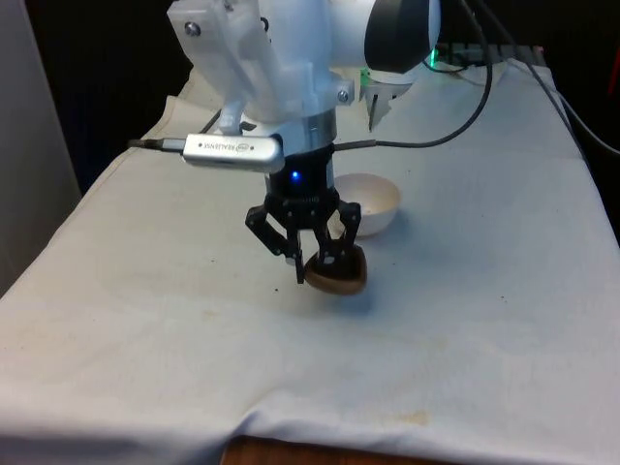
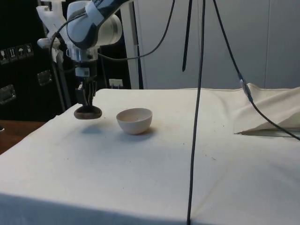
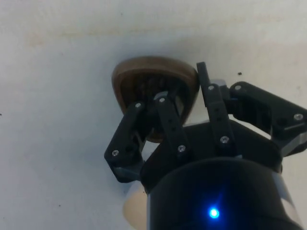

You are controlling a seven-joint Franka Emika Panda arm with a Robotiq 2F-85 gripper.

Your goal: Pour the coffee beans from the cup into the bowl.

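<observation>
Wrist view gives you the clearest look at the grip: the gripper (image 3: 184, 103) has its fingers (image 3: 170, 122) closed on the rim of the brown cup (image 3: 144, 76), one finger inside the cup and the other outside against its wall. The jaws are narrow, only the wall of the cup is between them. You see dark content inside the cup below the inner finger, but you cannot tell from here if it is beans.

From the front view you get what the wrist view cannot give: the cup (image 1: 339, 276) hangs from the gripper (image 1: 315, 262) low over the cloth (image 1: 145, 339), and the white bowl (image 1: 373, 203) stands just behind the jaws, toward the front view's right. Whether the cup touches the cloth, you cannot decide in this view.

Side view helps you there: the cup (image 2: 87, 113) is under the gripper (image 2: 87, 101) with a shadow on the cloth (image 2: 140, 178) below it, so it seems slightly lifted. The bowl (image 2: 135, 120) stands near the cup, apart from it, and you see no beans over its rim.
</observation>
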